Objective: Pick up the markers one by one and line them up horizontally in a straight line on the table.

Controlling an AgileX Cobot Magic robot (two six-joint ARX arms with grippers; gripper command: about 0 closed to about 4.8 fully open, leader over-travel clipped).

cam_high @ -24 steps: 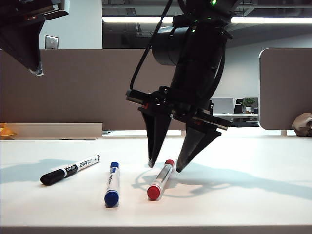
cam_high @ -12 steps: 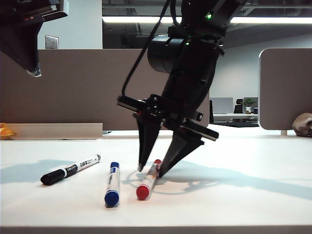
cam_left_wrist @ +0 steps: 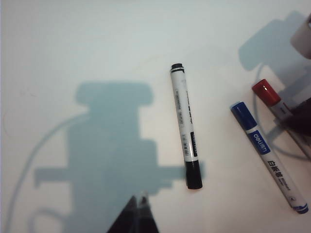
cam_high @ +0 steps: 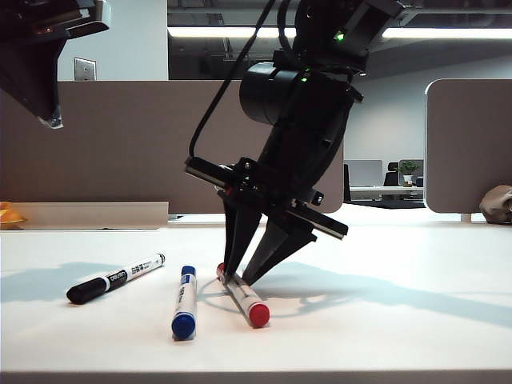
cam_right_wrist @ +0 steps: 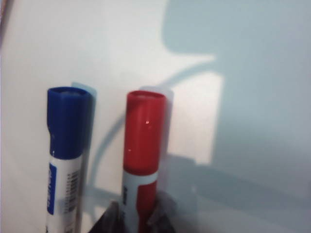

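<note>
1. Markers lay on the white worktop (cam_high: pixel 416 320), three in all, near its front edge.
2. Left gripper (cam_high: pixel 54 120) hung high over the far left of the worktop, well clear of everything; jaws together, tips seen as one dark point in the left wrist view (cam_left_wrist: pixel 138 213).
3. Black marker (cam_high: pixel 114 279) lay leftmost, at a slant, black cap toward the front left. Nothing touched it.
4. Blue marker (cam_high: pixel 184 302) lay just right of the black one, blue cap toward the rear, apart from its neighbours.
5. Red marker (cam_high: pixel 244 295) lay just right of the blue one, red cap toward the rear left, rear end angled toward the blue one.
6. Right gripper (cam_high: pixel 238 279) stood tips-down at the red marker's rear half. Jaws clamped on either side of the barrel, seen in the right wrist view (cam_right_wrist: pixel 138 218). Marker lay on the worktop.
</note>
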